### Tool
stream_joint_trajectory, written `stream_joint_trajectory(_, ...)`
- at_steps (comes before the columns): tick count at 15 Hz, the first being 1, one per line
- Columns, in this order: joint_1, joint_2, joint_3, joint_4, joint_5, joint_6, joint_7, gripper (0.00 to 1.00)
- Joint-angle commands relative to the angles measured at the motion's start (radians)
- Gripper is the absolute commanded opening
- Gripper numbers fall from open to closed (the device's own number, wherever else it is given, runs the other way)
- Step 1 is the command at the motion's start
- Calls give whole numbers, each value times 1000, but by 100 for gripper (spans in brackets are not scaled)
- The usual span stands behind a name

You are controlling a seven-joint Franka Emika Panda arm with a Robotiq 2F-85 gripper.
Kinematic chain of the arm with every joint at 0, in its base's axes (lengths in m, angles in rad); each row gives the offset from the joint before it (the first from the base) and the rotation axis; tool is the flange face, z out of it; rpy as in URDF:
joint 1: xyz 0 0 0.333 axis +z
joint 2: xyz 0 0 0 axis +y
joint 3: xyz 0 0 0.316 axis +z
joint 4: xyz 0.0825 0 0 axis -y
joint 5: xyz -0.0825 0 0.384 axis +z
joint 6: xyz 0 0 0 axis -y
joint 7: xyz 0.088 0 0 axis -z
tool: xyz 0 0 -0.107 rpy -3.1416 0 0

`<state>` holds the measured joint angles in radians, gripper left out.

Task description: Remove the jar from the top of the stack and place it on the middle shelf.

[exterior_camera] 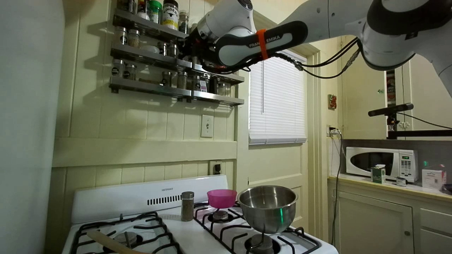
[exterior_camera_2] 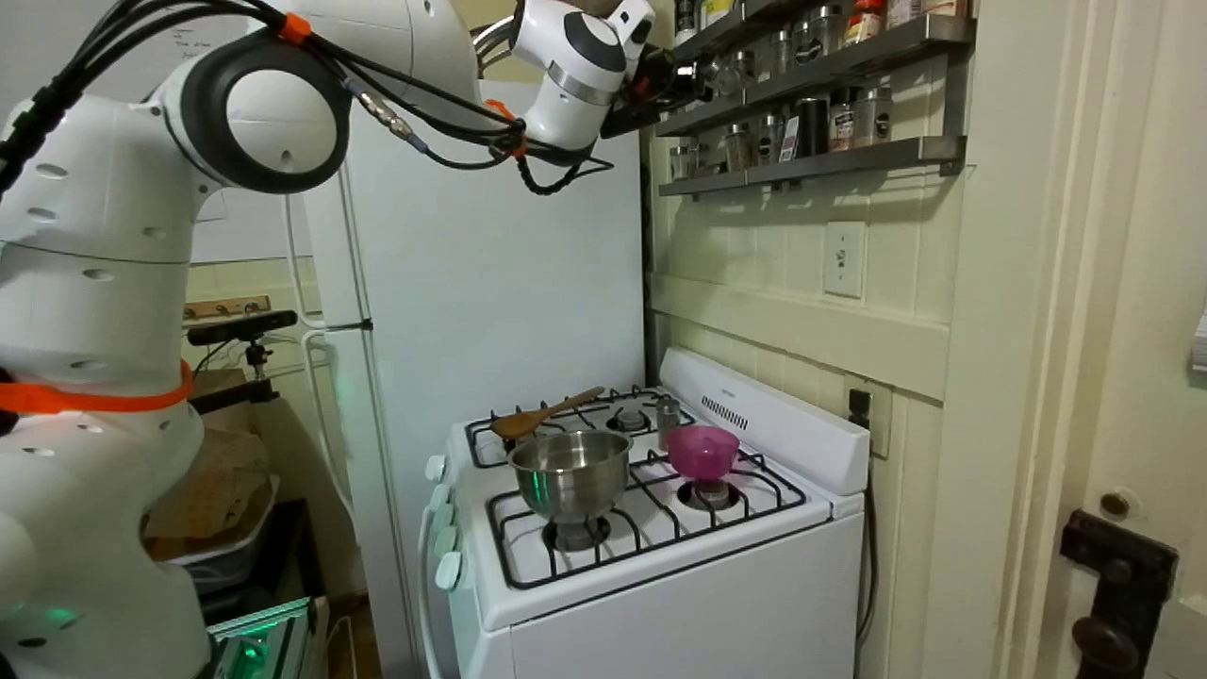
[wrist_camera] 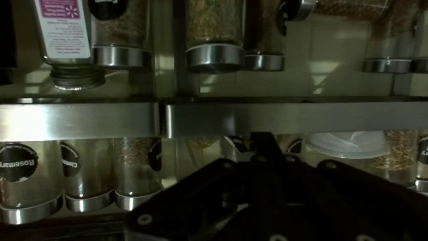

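Gripper (wrist_camera: 265, 142) hovers at the middle shelf (wrist_camera: 301, 117), its fingers (wrist_camera: 262, 149) drawn together into one dark block that overlaps the shelf's rail in the wrist view; whether they touch it cannot be told. In that view, which is upside down, a pale jar (wrist_camera: 231, 148) shows at a slant just beside the fingers, mostly hidden. Other jars (wrist_camera: 25, 180) line the same shelf. On the bottom shelf (exterior_camera: 152, 87) one jar (wrist_camera: 351, 6) lies on its side among upright ones. The top shelf (exterior_camera: 148, 25) carries shakers (exterior_camera: 171, 17). Below, near the rear edge of the stove (exterior_camera: 190, 236), a dark-capped jar (exterior_camera: 187, 211) stands upright between the grates (exterior_camera_2: 660, 543); whether the task means this one or one on the middle shelf cannot be told. A pink bowl (exterior_camera: 221, 200) sits at the rear right corner, a steel pot (exterior_camera: 268, 218) at the front right corner, and a wooden spoon (exterior_camera_2: 528, 421) lies toward the front left corner. The fridge (exterior_camera_2: 500, 273) stands beside the left edge. Well apart, past the blind (exterior_camera: 277, 102), a microwave (exterior_camera: 372, 161) rests on the counter (exterior_camera: 381, 192).
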<state>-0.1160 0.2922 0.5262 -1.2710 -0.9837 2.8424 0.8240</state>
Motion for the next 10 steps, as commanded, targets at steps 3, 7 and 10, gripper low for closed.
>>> stream_joint_trajectory(3, -1, 36, 10, 39, 20, 70, 3, 0)
stream_joint_trajectory(7, 4, 51, 0, 64, 6, 109, 14, 0)
stream_joint_trajectory(10, 5, 60, -4, 83, 0, 128, 12, 0)
